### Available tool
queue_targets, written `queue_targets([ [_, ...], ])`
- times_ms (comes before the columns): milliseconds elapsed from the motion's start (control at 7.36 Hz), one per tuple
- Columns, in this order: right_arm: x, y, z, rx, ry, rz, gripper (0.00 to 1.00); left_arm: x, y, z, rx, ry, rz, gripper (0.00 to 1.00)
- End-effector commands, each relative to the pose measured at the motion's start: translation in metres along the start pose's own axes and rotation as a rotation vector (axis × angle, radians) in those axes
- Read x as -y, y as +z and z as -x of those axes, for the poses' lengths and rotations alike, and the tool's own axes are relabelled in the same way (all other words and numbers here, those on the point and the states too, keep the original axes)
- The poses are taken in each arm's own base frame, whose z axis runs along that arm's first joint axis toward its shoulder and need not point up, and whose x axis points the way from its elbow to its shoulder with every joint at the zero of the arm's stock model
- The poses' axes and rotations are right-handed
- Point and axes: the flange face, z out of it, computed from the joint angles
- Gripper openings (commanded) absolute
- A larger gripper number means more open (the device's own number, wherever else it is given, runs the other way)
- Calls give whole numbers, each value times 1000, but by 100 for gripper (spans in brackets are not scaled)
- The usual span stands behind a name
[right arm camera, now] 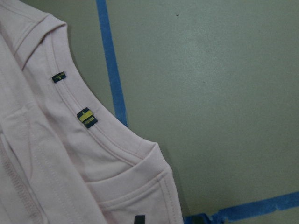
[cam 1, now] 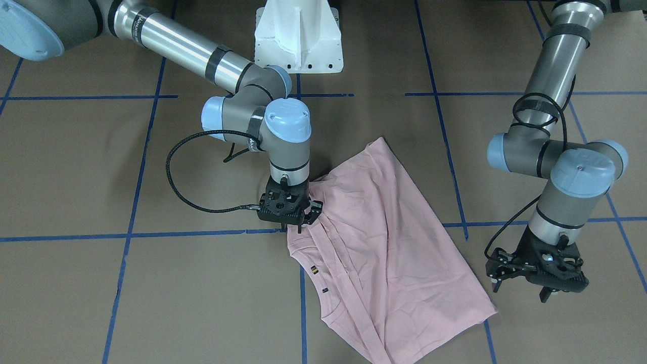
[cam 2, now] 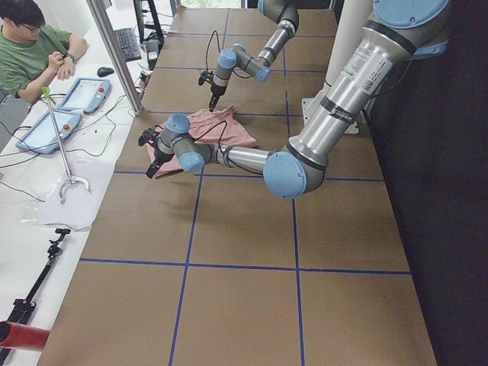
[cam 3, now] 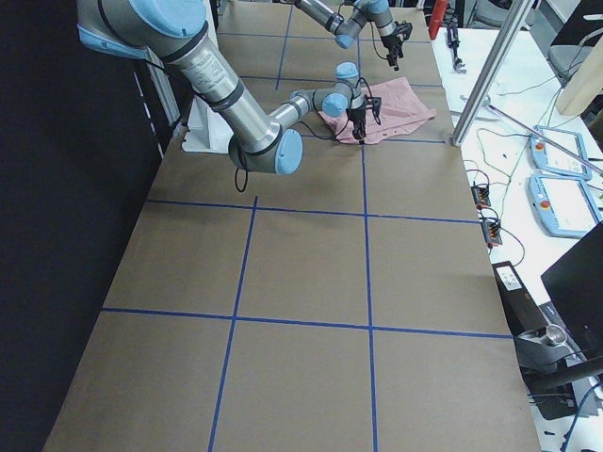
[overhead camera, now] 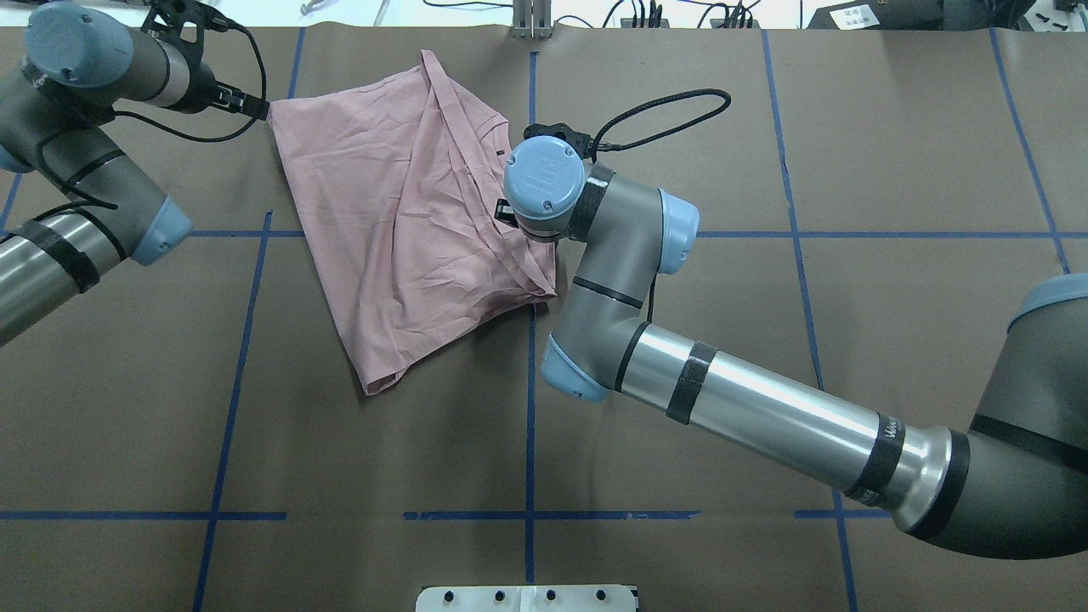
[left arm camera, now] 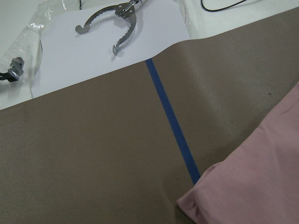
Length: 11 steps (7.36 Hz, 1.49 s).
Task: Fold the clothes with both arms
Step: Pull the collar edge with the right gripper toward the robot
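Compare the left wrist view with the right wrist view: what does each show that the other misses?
Only the left wrist view: a toothed metal claw lying on a white sheet beyond the table's edge, and one plain corner of the T-shirt. Only the right wrist view: the shirt's curved stitched edge, carrying two small black-and-yellow tags. Both: pink fabric, the brown table cover and blue tape. Neither shows gripper fingers clearly.
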Motion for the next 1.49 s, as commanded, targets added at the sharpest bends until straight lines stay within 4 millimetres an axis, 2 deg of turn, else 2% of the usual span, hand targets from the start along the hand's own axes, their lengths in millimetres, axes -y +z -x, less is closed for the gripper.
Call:
queue_targets([
  [0,-1,3,-1,-4,1,2,40,0,0,0,0,0,0,100],
  [544,-4,8,-5,-16,-1,5,40,0,0,0,0,0,0,100],
  [680,-4,7,-4,-14,2,4,32,0,0,0,0,0,0,100],
  [815,-4,7,-4,-13,8,4,0,0,0,0,0,0,0,100],
  [1359,-1,0,0,-1,17,1,0,2,-3,-2,-5,2,-5,100],
])
